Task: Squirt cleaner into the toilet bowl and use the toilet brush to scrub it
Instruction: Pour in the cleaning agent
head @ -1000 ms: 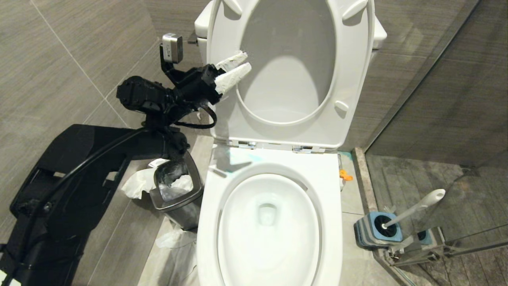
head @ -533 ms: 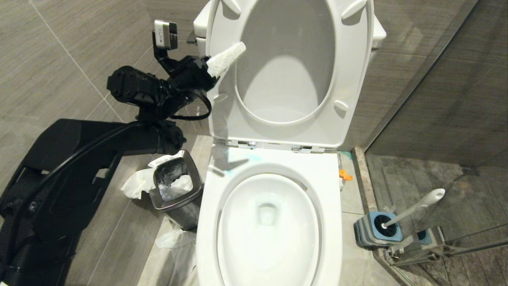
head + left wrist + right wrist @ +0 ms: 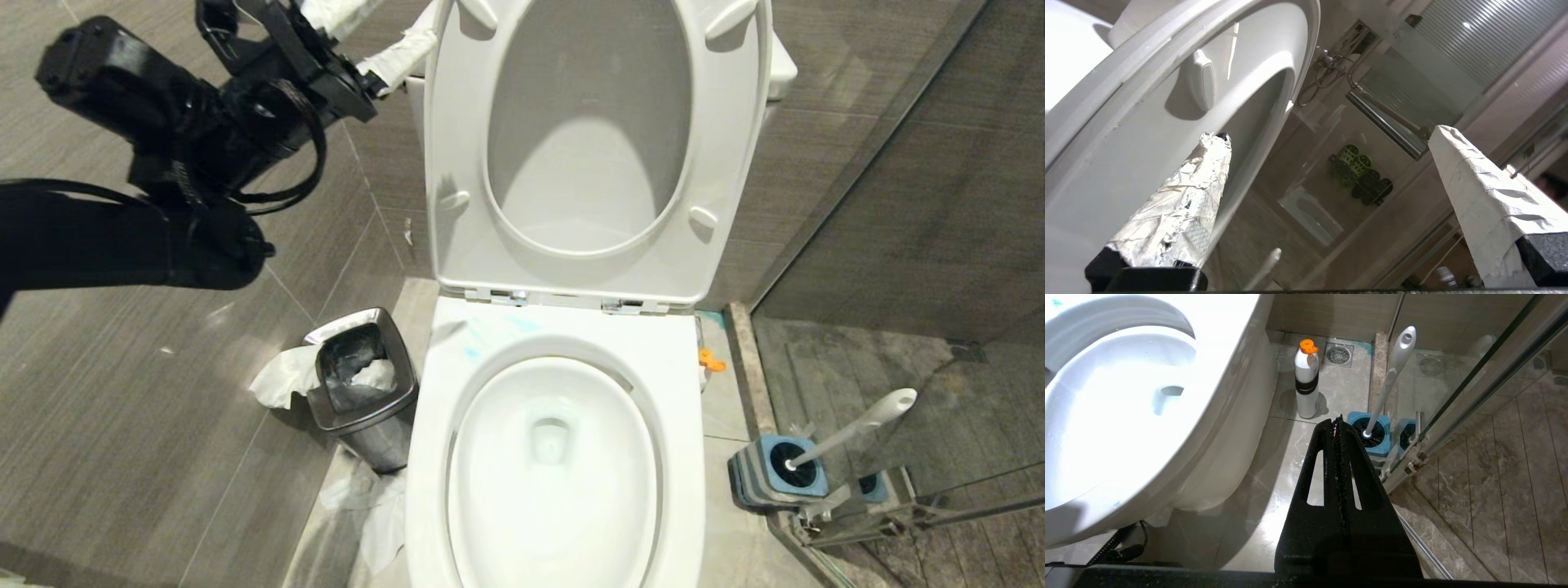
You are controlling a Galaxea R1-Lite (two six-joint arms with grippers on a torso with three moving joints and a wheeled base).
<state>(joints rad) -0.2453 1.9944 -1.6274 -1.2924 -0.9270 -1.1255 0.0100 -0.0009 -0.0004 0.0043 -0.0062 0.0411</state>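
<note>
The seat and lid of the toilet bowl point(image 3: 555, 457) are seen propped upright, leaving the bowl exposed, while the cleaner point(image 3: 1306, 381) and the toilet brush point(image 3: 1392, 371) are left standing untouched on the floor at its right side, the brush in its blue holder point(image 3: 1372, 435). The left gripper point(image 3: 371, 41) is raised high beside the lid's upper edge, its 2 wrapped fingers point(image 3: 1184, 212) spread wide and empty. The right gripper point(image 3: 1338, 428) is kept low beside the bowl, pressed shut on nothing.

Glossy white ceramic toilet bowl point(image 3: 555, 490), dark grey plastic waste bin point(image 3: 359, 425), matt plastic toilet brush point(image 3: 857, 429)
</note>
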